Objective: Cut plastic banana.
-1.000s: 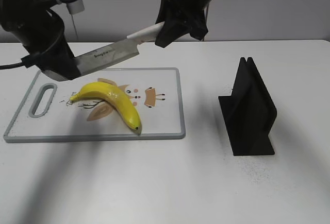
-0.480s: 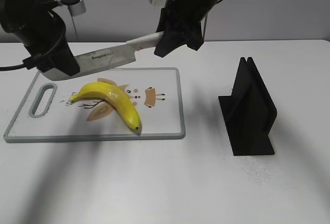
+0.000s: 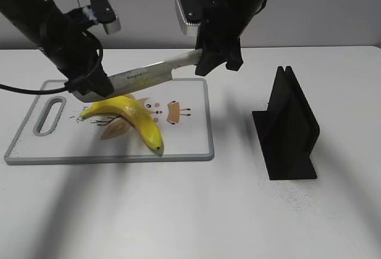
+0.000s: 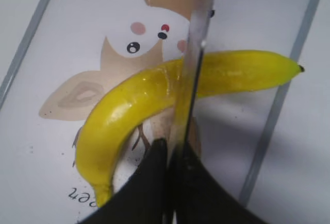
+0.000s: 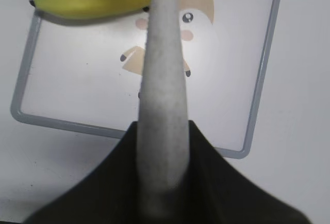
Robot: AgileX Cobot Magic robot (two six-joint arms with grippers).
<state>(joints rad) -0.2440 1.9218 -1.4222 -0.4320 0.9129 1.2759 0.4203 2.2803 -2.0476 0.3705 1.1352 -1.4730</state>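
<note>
Right gripper point(image 3: 219, 61): fingers point(image 5: 206, 177) clamped on the white handle point(image 5: 161, 105) of the knife point(image 3: 149, 75), handle running straight out between them in the right wrist view. Left gripper point(image 3: 89, 89): fingers point(image 4: 149, 183) pinched together on the blade point(image 4: 191, 74) near its tip end; the blade passes edge-on between them in the left wrist view. Knife spans between the two grippers, handle end higher, blade slanting down toward the left gripper, held over the board point(image 3: 190, 149). In the left wrist view the blade crosses the banana point(image 3: 131, 116) about mid-length; cannot tell whether the edge touches the peel or hangs just above it. Banana is whole, yellow, lying curved on the board, stem end toward the board's handle slot point(image 3: 50, 116), dark tip toward the board's front edge. Board has a cartoon animal print point(image 4: 129, 54) under the banana and a grey rim; it lies on the left half of the white table point(image 3: 190, 211), toward the far edge. Black knife stand point(image 3: 289, 128) stands upright on the right half of the table, well apart from the board.
</note>
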